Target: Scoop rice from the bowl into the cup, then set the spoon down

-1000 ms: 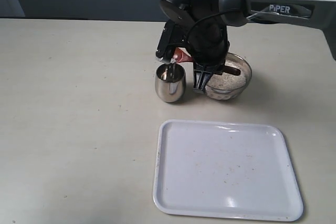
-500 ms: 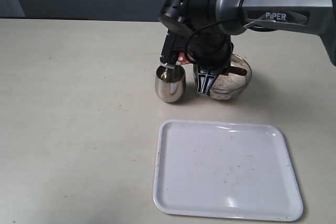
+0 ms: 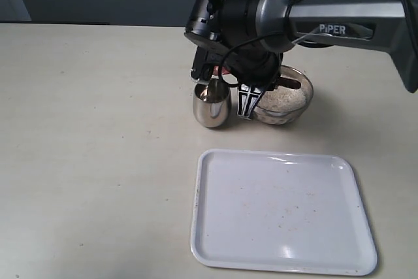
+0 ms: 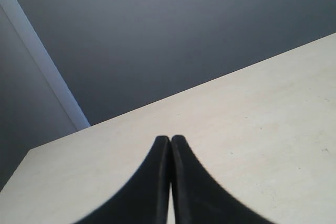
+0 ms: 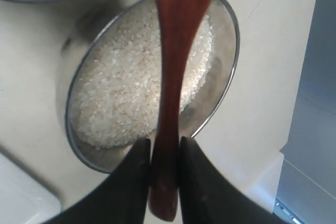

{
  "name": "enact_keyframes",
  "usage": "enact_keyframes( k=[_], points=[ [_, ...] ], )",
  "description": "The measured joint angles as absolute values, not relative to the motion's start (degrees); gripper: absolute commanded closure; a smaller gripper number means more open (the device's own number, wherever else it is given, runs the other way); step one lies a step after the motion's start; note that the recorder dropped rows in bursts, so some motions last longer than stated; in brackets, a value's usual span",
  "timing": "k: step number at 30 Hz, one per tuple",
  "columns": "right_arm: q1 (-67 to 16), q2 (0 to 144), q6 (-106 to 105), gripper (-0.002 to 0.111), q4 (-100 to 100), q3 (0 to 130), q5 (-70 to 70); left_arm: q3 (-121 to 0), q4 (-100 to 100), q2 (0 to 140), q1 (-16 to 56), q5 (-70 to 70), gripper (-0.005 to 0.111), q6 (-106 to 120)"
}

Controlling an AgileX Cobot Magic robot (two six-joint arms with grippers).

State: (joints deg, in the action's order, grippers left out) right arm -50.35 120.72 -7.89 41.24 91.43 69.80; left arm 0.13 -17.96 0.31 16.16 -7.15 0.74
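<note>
Rice (image 3: 284, 99) lies in the bowl (image 3: 295, 114), which stands on the table (image 3: 98, 129) just beside the cup (image 3: 211, 109). A white tray (image 3: 282, 210) sits nearer the camera, apart from both. The right arm (image 3: 339, 21) reaches in from the right, and its dark wrist hangs over cup and bowl, hiding most of the spoon (image 3: 286, 84). A dark brown stretch of handle shows above the rice and a red part of the spoon by the cup's rim, and whether the spoon's head is over the cup cannot be told here. From the left wrist, the left gripper (image 4: 170, 141) has its two black fingers pressed together on nothing, above the table. From the right wrist, the right gripper (image 5: 164, 148) pinches the spoon's handle near its end between both fingers. The handle runs out over the rice, which covers much of the bowl's floor, and part of the cup's rim shows just beyond the bowl.
</note>
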Motion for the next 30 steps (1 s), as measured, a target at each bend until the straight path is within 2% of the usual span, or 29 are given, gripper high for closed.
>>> enact_keyframes(
  k=[19,30],
  points=[
    [-52.3,122.7,-5.7,0.109,44.8,91.4,69.8,0.1,-18.0,0.3,16.2,-7.1,0.106,0.7],
    [-52.5,119.7,-6.8,0.109,37.9,91.4,69.8,0.1,-18.0,0.3,16.2,-7.1,0.106,0.7]
  ],
)
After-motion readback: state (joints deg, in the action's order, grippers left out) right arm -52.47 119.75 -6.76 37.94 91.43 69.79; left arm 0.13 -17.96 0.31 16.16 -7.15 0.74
